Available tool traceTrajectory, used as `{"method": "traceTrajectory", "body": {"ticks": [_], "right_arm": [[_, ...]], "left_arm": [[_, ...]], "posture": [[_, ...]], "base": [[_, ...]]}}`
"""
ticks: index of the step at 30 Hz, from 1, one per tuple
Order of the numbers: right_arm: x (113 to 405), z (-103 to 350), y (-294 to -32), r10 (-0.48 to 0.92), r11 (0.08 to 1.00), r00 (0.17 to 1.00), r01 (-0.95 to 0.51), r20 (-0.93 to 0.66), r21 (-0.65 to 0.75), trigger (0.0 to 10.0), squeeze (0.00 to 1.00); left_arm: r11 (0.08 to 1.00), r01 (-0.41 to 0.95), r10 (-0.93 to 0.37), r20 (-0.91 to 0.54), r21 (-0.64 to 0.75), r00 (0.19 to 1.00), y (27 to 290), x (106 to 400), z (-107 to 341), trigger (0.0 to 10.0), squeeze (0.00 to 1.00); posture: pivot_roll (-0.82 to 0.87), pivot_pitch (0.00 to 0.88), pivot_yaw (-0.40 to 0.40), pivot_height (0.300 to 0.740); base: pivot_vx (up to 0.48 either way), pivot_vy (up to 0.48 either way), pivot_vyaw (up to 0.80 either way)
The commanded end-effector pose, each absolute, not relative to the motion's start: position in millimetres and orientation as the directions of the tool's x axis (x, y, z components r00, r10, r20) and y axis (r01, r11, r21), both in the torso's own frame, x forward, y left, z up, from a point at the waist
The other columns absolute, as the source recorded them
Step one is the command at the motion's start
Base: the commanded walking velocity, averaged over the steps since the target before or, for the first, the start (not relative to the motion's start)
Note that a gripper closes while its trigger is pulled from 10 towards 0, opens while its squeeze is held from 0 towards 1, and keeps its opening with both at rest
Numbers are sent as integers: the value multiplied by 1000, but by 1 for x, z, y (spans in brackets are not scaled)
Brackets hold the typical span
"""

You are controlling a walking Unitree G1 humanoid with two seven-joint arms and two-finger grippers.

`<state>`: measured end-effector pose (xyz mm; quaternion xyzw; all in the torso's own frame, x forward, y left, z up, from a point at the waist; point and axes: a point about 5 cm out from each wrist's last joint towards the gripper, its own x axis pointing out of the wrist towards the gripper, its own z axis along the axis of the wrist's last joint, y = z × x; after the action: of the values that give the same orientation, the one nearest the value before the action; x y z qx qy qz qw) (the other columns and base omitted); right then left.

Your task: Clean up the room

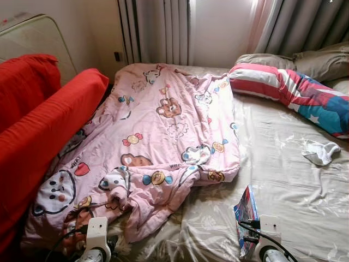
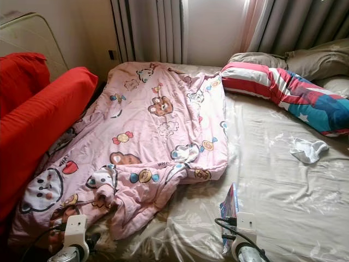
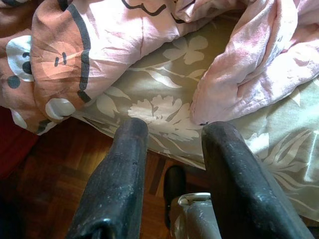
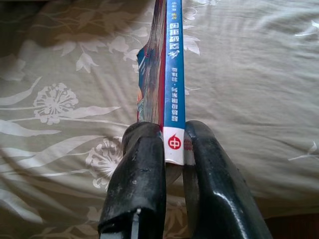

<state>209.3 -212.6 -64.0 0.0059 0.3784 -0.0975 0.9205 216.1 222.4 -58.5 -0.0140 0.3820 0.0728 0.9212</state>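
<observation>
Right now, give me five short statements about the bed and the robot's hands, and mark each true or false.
1. The right hand is shut on a book. True.
2. The left hand grips the pink blanket. False: it is open and holds nothing, near the blanket's edge.
3. A white sock lies on the bed sheet. True.
4. The striped pillow lies on the floor. False: it lies on the bed, near the curtains.
5. The pink blanket covers the whole bed. False: the robot's right side of the sheet is bare.
</observation>
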Motion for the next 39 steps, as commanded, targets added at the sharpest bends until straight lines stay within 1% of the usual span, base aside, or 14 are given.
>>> {"method": "traceTrajectory", "body": {"ticks": [1, 4, 25, 32, 39], "right_arm": [[210, -63, -217, -186, 978, 694, 196, -696, -66, 10000, 0], [210, -63, -217, -185, 979, 692, 196, -697, -65, 10000, 0], [207, -64, -222, -193, 976, 677, 208, -710, -67, 10000, 0], [207, -64, -222, -190, 977, 679, 205, -709, -66, 10000, 0], [207, -64, -222, -190, 977, 678, 205, -710, -66, 10000, 0]], "left_arm": [[990, -141, 118, -723, 30, 680, 223, 212, -61, 10000, 0], [989, -143, 119, -722, 28, 682, 222, 212, -61, 10000, 0], [990, -142, 118, -718, 27, 686, 223, 213, -60, 10000, 0], [990, -141, 117, -718, 26, 686, 223, 213, -61, 10000, 0], [990, -135, 114, -720, 27, 685, 222, 212, -61, 10000, 0]], "posture": [[16, 0, -19, 740], [16, 0, -19, 740], [17, 0, -19, 740], [16, 0, -19, 740], [14, 0, -17, 740]], "base": [[-259, 0, 0], [-305, 0, 0], [0, 0, 0], [-265, 0, 0], [0, 0, 0]]}}
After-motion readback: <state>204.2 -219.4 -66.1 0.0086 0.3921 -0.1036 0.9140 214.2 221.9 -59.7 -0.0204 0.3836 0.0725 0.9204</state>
